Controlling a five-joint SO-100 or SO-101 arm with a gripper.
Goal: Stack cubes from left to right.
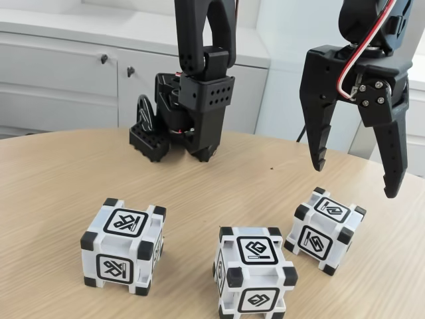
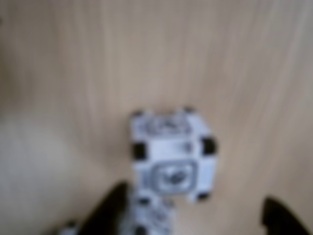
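- My gripper (image 1: 354, 178) hangs spread wide and empty above the right cube (image 1: 325, 229), well clear of it.
- Three cubes sit apart on the table (image 1: 53, 179) in the fixed view: left cube (image 1: 123, 245), middle cube (image 1: 254, 272) nearest the camera, right cube just beyond it.
- In the blurred wrist view a cube (image 2: 171, 154) lies ahead of my fingertips (image 2: 110, 210); I cannot tell its faces.
- None is stacked yet; the job looks barely begun.
- To grasp well I should centre over the cube, square my jaws to two flat faces, drop straight down, and close below the top corner blocks.
- No containers are here.
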